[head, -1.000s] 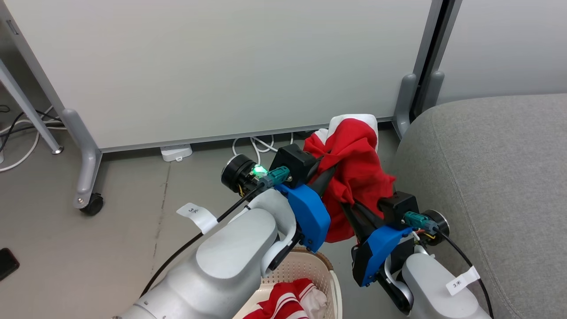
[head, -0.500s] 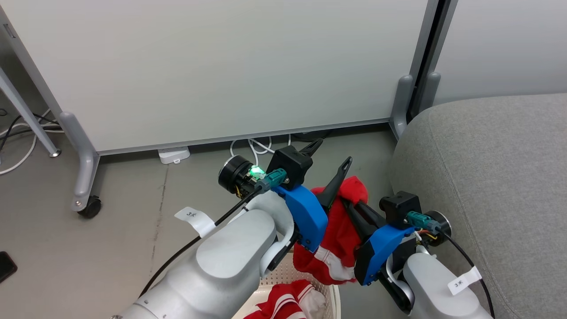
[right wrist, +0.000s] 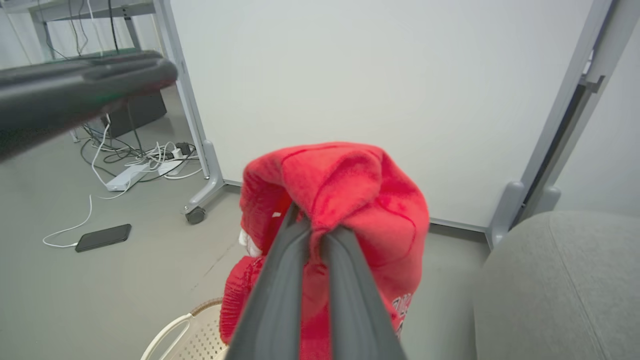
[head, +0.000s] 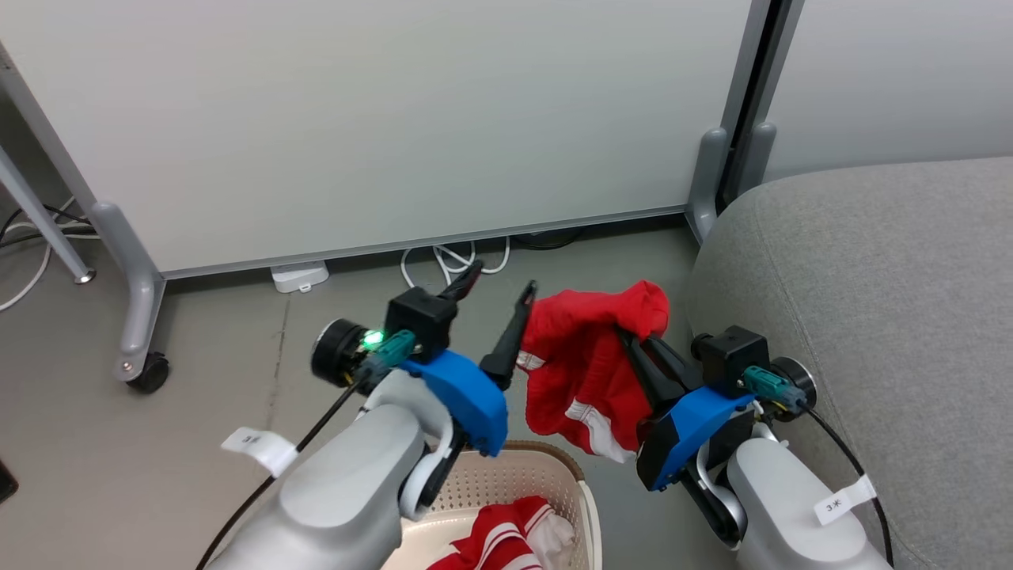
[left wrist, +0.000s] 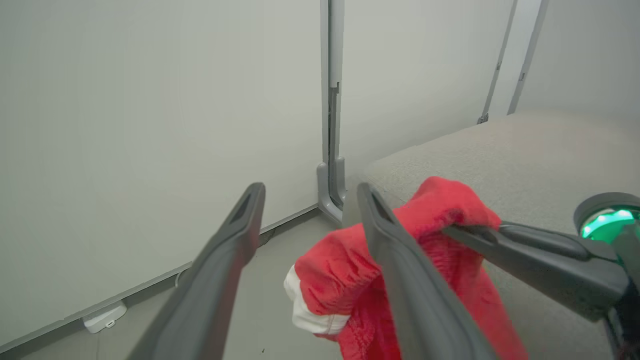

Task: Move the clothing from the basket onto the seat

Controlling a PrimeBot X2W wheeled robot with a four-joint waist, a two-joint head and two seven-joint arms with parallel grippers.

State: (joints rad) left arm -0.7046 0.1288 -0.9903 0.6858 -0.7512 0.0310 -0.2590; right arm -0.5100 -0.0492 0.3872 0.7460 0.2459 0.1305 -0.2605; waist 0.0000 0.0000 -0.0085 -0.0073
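Observation:
A plain red garment point(head: 586, 356) with white trim hangs in the air between my arms, pinched at its top fold by my right gripper point(head: 627, 339), which is shut on it. From the right wrist view the gripper point(right wrist: 314, 227) bites into the bunched red garment point(right wrist: 350, 185). My left gripper point(head: 498, 285) stands open just left of the cloth, nothing between its fingers point(left wrist: 240, 225). Below, the cream basket point(head: 546, 467) holds a red-and-white striped garment point(head: 506, 542). The grey seat point(head: 870, 317) is on the right, close to the hanging cloth.
A white partition point(head: 396, 119) on castor feet point(head: 146, 372) stands behind, with cables point(head: 451, 261) and a power strip point(head: 299, 276) at its base. A dark phone point(right wrist: 102, 237) lies on the grey floor to the left.
My left gripper has opened, let go of the red garment and drawn away to the left. The cloth has dropped lower and now hangs from the right gripper alone.

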